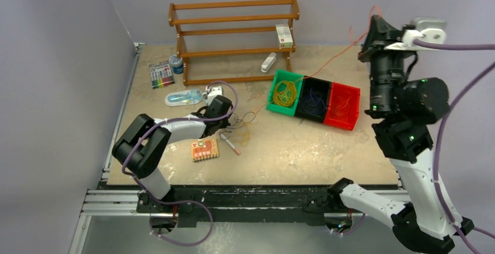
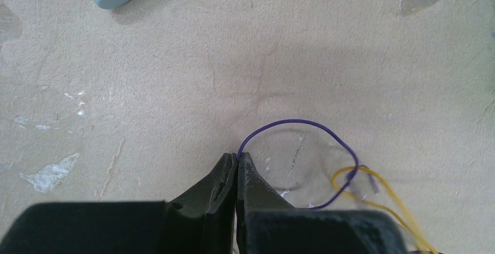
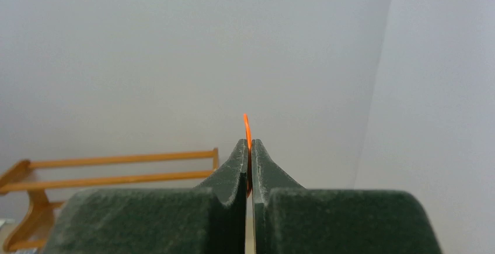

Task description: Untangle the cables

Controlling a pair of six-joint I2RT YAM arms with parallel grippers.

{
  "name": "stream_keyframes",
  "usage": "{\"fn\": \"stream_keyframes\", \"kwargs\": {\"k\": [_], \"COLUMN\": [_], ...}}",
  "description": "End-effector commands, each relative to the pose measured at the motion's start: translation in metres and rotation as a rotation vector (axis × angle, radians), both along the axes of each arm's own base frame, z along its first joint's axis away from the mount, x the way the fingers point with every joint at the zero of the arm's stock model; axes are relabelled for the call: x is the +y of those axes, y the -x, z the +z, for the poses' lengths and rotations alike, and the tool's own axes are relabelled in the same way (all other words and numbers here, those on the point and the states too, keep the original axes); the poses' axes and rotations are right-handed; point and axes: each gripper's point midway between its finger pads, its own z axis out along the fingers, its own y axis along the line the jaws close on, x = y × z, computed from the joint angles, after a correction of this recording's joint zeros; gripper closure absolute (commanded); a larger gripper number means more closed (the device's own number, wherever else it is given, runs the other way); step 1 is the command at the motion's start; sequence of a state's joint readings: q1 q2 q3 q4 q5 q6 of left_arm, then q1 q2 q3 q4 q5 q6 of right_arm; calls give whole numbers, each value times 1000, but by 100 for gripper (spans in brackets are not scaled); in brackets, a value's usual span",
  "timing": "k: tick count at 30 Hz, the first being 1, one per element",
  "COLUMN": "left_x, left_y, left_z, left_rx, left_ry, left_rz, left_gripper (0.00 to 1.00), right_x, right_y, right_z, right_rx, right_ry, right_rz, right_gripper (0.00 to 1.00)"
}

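Left gripper sits low on the tabletop, left of the bin row, jaws pinched on a purple cable that loops out from the tips. A yellow cable crosses that loop. The cable tangle lies just beside this gripper, between it and the bin row's green end.

Right gripper is raised well above the bin row's red end, close to the right wall, jaws clamped on an orange-red cable. That cable slants down past the bin row's far side to the tangle.

Open tabletop runs from the bin row to the near edge. The surface is beige, cracked, with chipped white patches. Plain lilac-grey walls enclose the left, back and right sides
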State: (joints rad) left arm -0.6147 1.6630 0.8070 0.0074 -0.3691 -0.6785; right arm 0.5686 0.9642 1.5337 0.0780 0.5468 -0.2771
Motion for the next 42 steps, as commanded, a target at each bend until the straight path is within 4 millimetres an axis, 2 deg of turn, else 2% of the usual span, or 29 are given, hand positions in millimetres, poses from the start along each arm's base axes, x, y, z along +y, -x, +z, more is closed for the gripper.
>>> {"fn": "stream_keyframes", "kwargs": {"k": [1,6,11,16,20,22,24,30,34,37,42], "left_x": [7,9,15,21,24,24,21,6,3,3,1], "left_y": [-6,-6,-7,-7,-9,-10,-11,-14,-15,-17,-23], "left_z": [3,0,2,2,1,2,5,25,48,74,127], "left_rx": [-19,-15,-22,-22,-24,-28,-32,-54,-82,-132,-236], "left_ry": [-1,-3,-24,-39,-41,-37,-27,33,52,61,76], "left_rz": [45,56,74,95,108,110,102,44,20,1,-43], "left_gripper": [100,100,100,100,100,100,100,100,76,55,40], "right_x": [-45,-67,-79,-109,-123,-124,-117,-95,-80,-72,-51], "right_y": [42,65,73,100,115,115,109,75,55,47,28], "right_z": [52,71,73,77,80,79,76,56,44,40,32], "right_rx": [-150,-218,-217,-267,-279,-271,-258,-151,-101,-89,-62], "right_ry": [-70,-91,-102,-191,-203,-200,-181,-108,-69,-53,-28], "right_rz": [-126,-179,-224,-309,-350,-354,-330,-325,-302,-283,-218], "right_gripper": [100,100,100,100,100,100,100,100,100,100,100]}}
